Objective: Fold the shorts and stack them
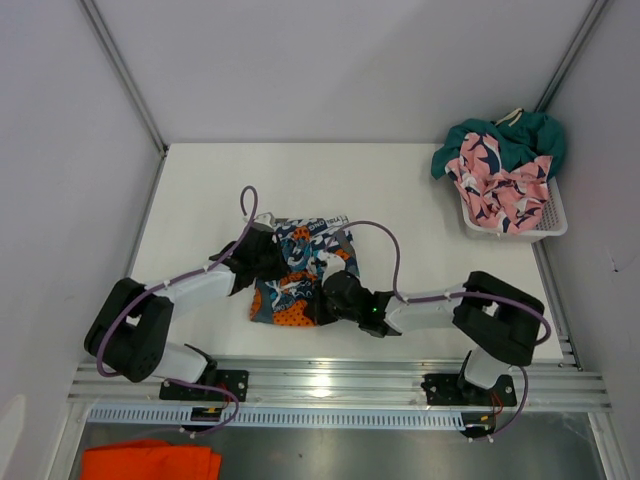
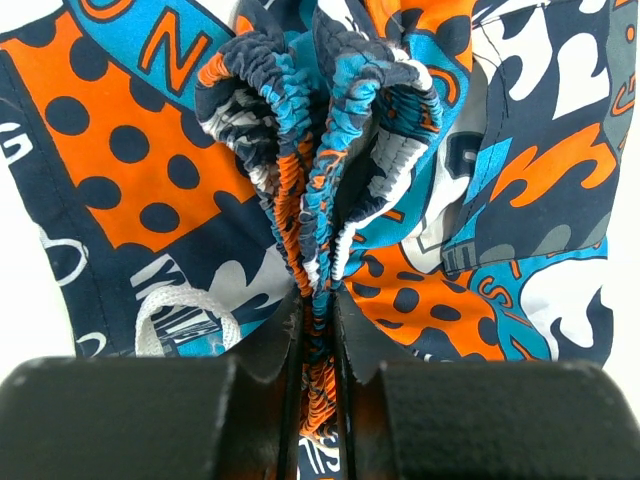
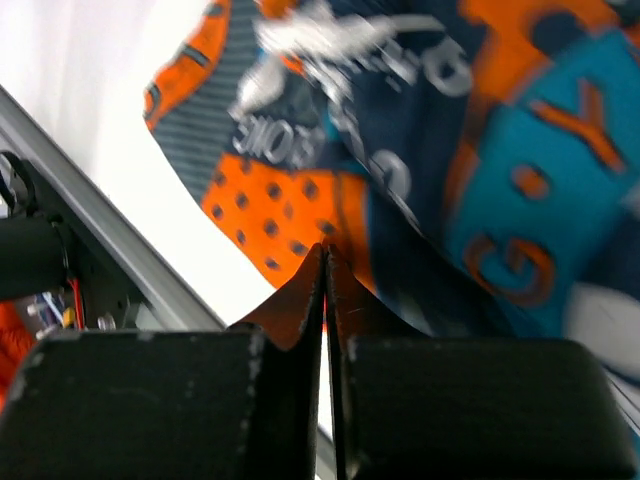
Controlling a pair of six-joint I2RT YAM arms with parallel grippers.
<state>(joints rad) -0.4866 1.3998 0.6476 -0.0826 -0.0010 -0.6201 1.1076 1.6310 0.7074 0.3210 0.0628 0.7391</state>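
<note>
- My left gripper (image 2: pixel 318 335) is clamped on the bunched elastic waistband (image 2: pixel 320 150) of the printed shorts (image 2: pixel 120 150). The gathers stick up between the pads, so it looks like several layers are in one bite.
- Probable reason for gripping there: the waistband is the thickest and stiffest edge, so it should pull straight without slipping.
- The white drawstring (image 2: pixel 185 310) lies loose just left of that pinch, outside the jaws. It could snag if I drag.
- My right gripper (image 3: pixel 324 262) is fully closed with the tips meeting at the shorts' near edge, by the orange dotted patch. I can't tell whether a layer of hem is caught between them or they closed on nothing; the wrist view is blurred.
- From above, the two grippers sit on opposite sides of the same garment: the left gripper (image 1: pixel 272 262) at its left side, the right gripper (image 1: pixel 335 292) at its near-right corner. My guess is that this sets up a lift-and-fold across the middle.
- The shorts (image 1: pixel 300 245) lie rumpled on the table (image 1: pixel 200 190) between both hands, not folded yet.
- The frame rail (image 3: pixel 95 195) runs close behind the right tips, so there's little room to pull back.
- Well beyond the right gripper, at the far right corner, the basket (image 1: pixel 548 228) holds the pink shorts (image 1: pixel 495 185) with the teal shorts (image 1: pixel 510 135) draped behind. Both are waiting and no stack has been started.
- An orange cloth (image 1: pixel 150 462) lies off the table behind my left base. It isn't part of the job.
</note>
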